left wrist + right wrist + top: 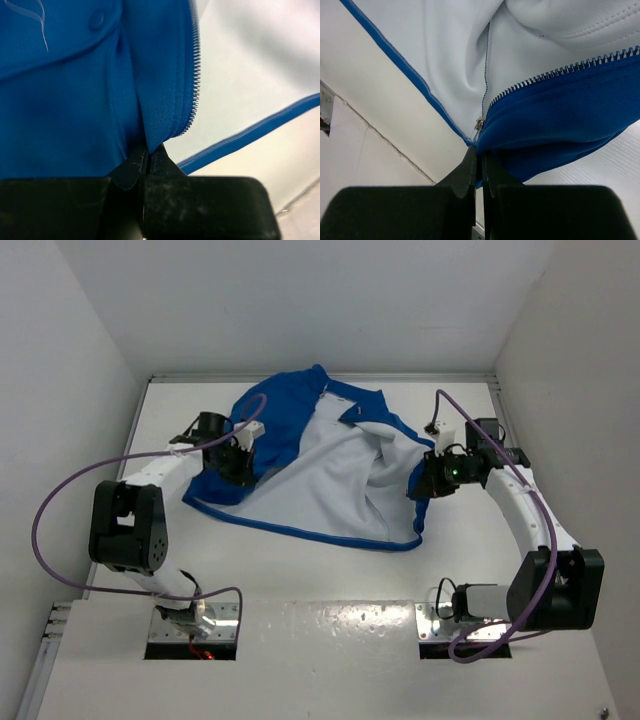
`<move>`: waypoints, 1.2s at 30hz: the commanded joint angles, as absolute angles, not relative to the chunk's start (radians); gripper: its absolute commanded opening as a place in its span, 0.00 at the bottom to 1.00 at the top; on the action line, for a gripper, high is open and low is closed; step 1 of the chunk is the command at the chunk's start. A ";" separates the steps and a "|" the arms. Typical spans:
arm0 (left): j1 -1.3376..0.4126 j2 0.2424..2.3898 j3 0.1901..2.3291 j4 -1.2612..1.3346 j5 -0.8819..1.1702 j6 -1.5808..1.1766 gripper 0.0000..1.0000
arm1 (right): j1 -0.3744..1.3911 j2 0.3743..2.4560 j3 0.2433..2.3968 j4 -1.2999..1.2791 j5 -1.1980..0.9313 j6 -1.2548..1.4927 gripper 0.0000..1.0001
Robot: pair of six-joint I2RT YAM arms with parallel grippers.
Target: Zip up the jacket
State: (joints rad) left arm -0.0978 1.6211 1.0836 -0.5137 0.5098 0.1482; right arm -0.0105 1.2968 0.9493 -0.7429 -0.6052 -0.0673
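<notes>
A blue jacket (268, 430) lies spread open on a white counter (300, 575), white lining facing up, toward the middle of the far edge. The left hand (240, 465) is clenched on the jacket's edge nearest the counter's left side, pinching blue fabric just below a row of zipper teeth (196, 75). The right hand (425, 483) is clenched on the opposite blue edge, beside a small metal zipper piece (479, 123). The hands are well apart.
</notes>
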 commanded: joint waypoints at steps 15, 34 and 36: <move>-0.262 1.650 0.979 -0.523 0.155 0.152 0.14 | -0.008 1.269 0.965 -0.765 -0.586 -0.094 0.00; -0.262 1.681 1.019 -0.624 0.121 0.230 0.29 | -0.009 1.267 0.963 -0.765 -0.578 -0.104 0.00; -0.253 1.672 1.029 -0.624 0.121 0.239 0.29 | -0.008 1.269 0.962 -0.765 -0.577 -0.101 0.00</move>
